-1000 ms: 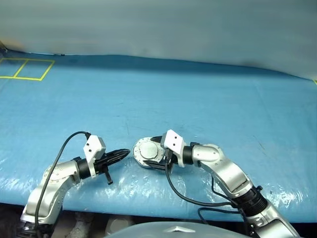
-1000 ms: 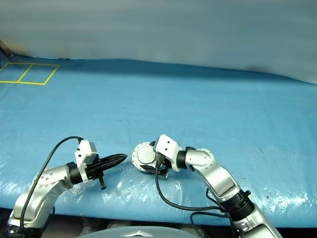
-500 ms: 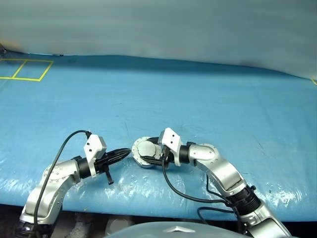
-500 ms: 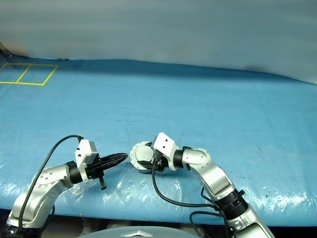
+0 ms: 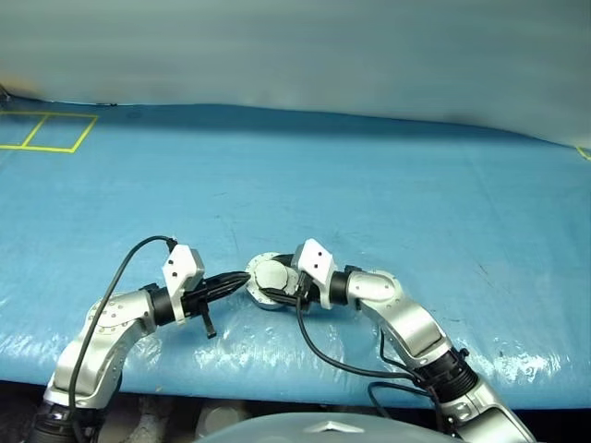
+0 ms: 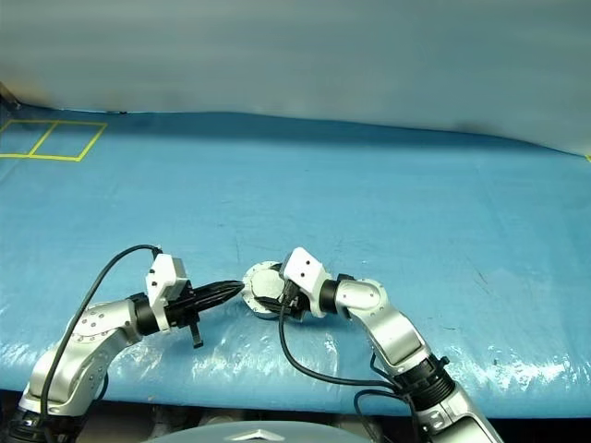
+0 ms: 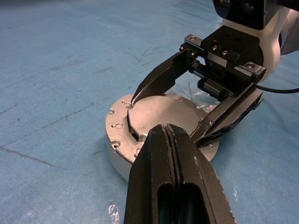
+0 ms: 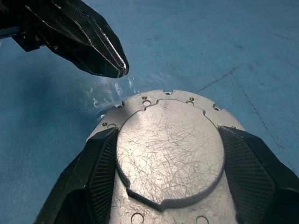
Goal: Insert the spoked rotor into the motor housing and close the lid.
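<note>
From the left eye view, the motor housing [image 5: 266, 281] sits on the blue-covered table [image 5: 388, 194] between the two arms, with the left gripper [image 5: 236, 279] just beside one flank and the right gripper [image 5: 275, 292] reaching over it from the other. From the right eye view, the lid [image 6: 263, 281] lies flat on top of the housing, smooth face up. In the left wrist view, the left jaws are clenched together with nothing between them, their tip just short of the housing's rim, while the right jaws straddle the lid, one finger at each side of it. In the right wrist view, the right jaws stand apart around the scratched lid, both fingers [image 8: 100, 163] close against its edge, though whether they press on it I cannot tell; the clenched left jaws hover just beyond the housing's far rim.
</note>
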Robot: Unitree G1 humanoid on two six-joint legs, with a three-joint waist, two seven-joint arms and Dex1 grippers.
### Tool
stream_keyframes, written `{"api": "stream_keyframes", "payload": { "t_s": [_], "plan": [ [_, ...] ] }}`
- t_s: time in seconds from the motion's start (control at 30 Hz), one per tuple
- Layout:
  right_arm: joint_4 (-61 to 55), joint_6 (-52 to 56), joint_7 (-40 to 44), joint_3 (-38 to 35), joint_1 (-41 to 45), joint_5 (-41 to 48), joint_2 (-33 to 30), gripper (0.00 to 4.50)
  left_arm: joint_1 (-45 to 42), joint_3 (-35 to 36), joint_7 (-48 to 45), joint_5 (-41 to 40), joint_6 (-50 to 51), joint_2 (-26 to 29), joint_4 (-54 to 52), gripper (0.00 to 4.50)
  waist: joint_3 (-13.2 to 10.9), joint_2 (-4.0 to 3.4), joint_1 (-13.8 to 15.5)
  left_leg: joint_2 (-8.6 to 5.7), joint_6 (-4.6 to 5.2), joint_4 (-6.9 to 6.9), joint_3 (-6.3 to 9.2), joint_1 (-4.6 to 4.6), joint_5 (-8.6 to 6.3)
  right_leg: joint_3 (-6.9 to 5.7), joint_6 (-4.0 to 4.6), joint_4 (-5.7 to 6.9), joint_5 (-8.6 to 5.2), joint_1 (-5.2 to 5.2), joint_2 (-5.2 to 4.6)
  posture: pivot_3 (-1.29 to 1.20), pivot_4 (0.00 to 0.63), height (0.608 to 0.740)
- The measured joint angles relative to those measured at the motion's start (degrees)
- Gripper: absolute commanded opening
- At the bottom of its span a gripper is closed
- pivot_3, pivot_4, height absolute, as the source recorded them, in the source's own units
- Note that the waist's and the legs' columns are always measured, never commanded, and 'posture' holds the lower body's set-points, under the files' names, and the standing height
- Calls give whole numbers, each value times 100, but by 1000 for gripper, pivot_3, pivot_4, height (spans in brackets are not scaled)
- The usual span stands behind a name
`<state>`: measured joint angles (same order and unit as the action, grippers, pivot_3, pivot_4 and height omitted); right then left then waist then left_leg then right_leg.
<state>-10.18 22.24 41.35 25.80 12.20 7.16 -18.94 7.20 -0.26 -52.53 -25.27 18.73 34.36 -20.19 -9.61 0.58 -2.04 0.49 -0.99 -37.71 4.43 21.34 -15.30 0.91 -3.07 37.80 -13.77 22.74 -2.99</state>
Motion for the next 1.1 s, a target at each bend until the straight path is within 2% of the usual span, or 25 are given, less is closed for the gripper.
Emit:
{"api": "stream_keyframes", "payload": {
  "t_s": [0.27,0.47,0.73,0.97,1.1],
  "plan": [
    [67,-242,-20,129,29,-194,-93,3030,-102,-76,20,71,-22,-33,57,0,5,3,3,0,0,1,-3,-34,0,3,3,-1,-3,-26,-1,0,150,740],
    [71,-312,-24,179,44,-263,-142,3030,-183,-266,275,609,-198,-89,450,0,7,2,10,0,0,1,-3,-44,0,3,2,-2,-4,-23,-1,0,150,740],
    [64,-319,-45,164,21,-287,-198,3030,-365,-531,315,821,-384,-364,769,0,27,-4,55,-2,0,2,-4,-53,0,3,1,-3,-4,-24,-5,0,150,740],
    [14,-265,-72,106,-70,-290,-214,3030,-473,-732,293,1165,-690,-333,936,0,65,-15,114,-7,0,3,-3,-57,0,3,-2,-8,-6,-25,-13,0,150,740],
    [-54,-238,-125,-61,-174,-215,-166,4353,-522,-767,228,1173,-832,-333,1073,0,67,-13,140,-12,0,15,-3,-54,0,2,-6,-20,-9,-25,-17,0,150,740]
  ]
}}
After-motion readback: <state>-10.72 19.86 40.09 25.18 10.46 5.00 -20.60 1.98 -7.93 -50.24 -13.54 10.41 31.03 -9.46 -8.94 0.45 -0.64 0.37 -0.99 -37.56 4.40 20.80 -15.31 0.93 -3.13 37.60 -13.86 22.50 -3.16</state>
